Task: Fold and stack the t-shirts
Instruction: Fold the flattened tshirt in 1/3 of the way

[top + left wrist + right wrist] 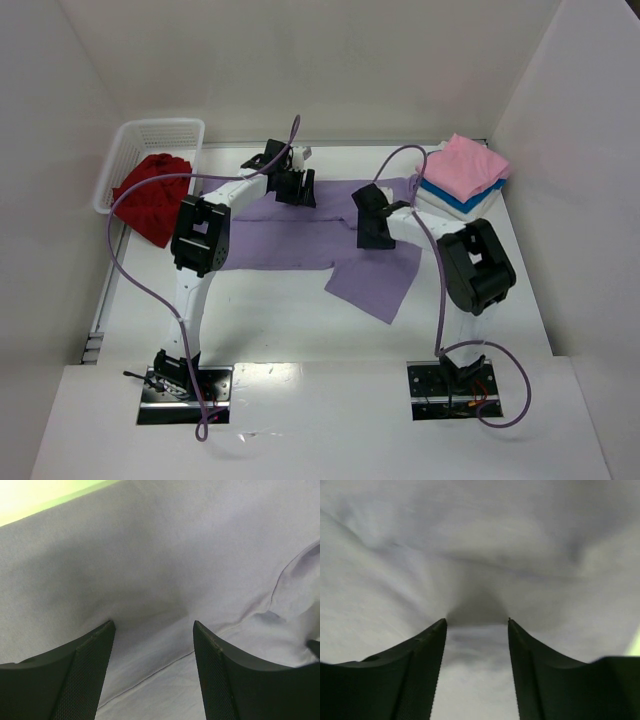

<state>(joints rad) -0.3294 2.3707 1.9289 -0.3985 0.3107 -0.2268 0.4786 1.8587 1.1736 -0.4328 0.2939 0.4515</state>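
The lavender purple t-shirt (290, 242) lies spread across the middle of the table, with one part folded down at the front right. My left gripper (295, 190) is open and its fingertips rest on the shirt's back part. In the left wrist view (152, 625) a hem line of the cloth (175, 555) runs between the jaws. My right gripper (372, 232) is open and presses on the shirt's right part. In the right wrist view (477, 621) the cloth (470, 540) puckers at the fingertips. The deep red t-shirt (150, 195) lies crumpled in the basket. The pink t-shirt (462, 163) lies folded on the bright blue one (455, 197).
A white lattice basket (160, 130) stands at the back left, holding the red shirt. The folded stack at the back right rests on a white layer (470, 208). White walls close the table at the back and both sides.
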